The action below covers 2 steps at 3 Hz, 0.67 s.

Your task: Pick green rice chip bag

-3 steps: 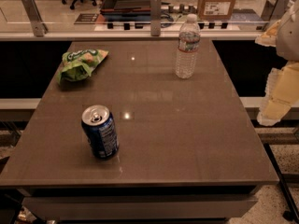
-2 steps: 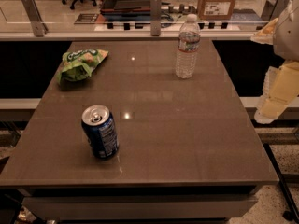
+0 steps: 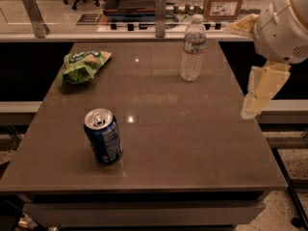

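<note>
Moving in: chip bag untouched on the desk

The green rice chip bag lies crumpled in the upper left of the frame, near the far left corner of the brown desk. The robot's pincer is moving in from the right, over the desk's side and well apart from the bag. The pincer is released. The rest of the approach, the grasp and lift all appear to remain.
</note>
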### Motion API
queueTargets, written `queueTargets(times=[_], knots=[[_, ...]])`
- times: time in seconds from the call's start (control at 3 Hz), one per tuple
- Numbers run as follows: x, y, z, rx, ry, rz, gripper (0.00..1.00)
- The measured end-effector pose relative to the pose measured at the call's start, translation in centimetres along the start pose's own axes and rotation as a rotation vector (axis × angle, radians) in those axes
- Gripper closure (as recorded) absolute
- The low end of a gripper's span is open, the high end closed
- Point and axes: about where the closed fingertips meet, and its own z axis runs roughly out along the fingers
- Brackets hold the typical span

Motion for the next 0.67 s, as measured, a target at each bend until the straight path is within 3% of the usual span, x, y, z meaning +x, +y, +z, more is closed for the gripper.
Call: queueTargets(times=[0.67], knots=[[-5.7, -1.3, 3.0, 0.117, -0.134, -0.338, 0.0]])
